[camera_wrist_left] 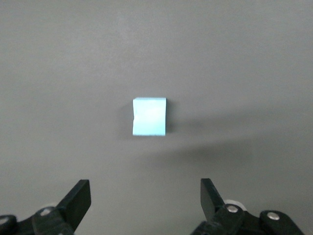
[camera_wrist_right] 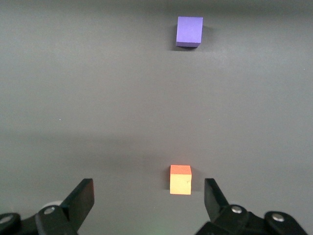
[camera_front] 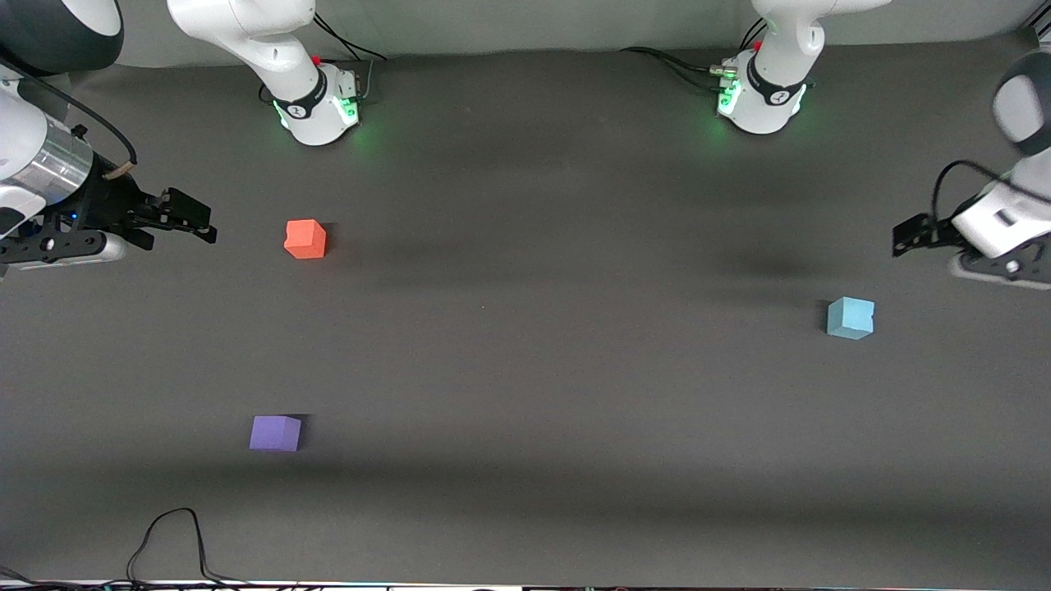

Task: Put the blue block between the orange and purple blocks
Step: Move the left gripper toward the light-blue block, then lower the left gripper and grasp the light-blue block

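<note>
The blue block sits on the dark table toward the left arm's end; it also shows in the left wrist view. The orange block and the purple block lie toward the right arm's end, the purple one nearer to the front camera. Both show in the right wrist view, orange and purple. My left gripper is open and empty, up in the air beside the blue block. My right gripper is open and empty, raised beside the orange block.
The dark table mat spreads between the blocks. A black cable loops at the table's edge nearest the front camera. The two arm bases stand along the farthest edge.
</note>
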You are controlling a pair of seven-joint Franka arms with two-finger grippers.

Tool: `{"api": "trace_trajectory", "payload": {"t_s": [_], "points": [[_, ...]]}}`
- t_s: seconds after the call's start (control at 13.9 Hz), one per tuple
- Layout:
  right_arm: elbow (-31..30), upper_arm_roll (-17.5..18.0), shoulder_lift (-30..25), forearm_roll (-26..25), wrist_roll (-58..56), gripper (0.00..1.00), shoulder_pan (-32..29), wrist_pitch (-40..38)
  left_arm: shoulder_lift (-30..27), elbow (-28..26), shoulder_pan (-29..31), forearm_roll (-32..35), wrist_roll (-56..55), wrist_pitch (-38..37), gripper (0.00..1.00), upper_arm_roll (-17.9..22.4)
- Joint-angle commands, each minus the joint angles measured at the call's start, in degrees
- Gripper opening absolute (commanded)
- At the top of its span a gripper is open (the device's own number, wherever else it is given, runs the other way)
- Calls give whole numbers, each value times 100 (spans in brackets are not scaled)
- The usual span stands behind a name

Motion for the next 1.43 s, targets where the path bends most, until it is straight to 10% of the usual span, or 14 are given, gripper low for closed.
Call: {"api": "trace_trajectory", "payload": {"t_s": [0.0,0.65,1.08,1.22,1.36], "points": [[73,-12,-19,-75,76,100,4,-92,553,-253,-10,92,91,991,100,1],[72,-65,8,-75,15,100,-31,-83,2233,-394,-10,66,425,3322,100,-8],[64,-153,-1,-75,6,100,-31,-74,2357,-412,-1,-22,285,3255,98,-8],[38,-153,8,-75,6,100,-22,-74,2305,-394,-10,-40,110,2913,60,-8],[37,-153,8,-75,-3,100,-31,-74,2287,-386,-10,-40,22,2902,49,-8]]}}
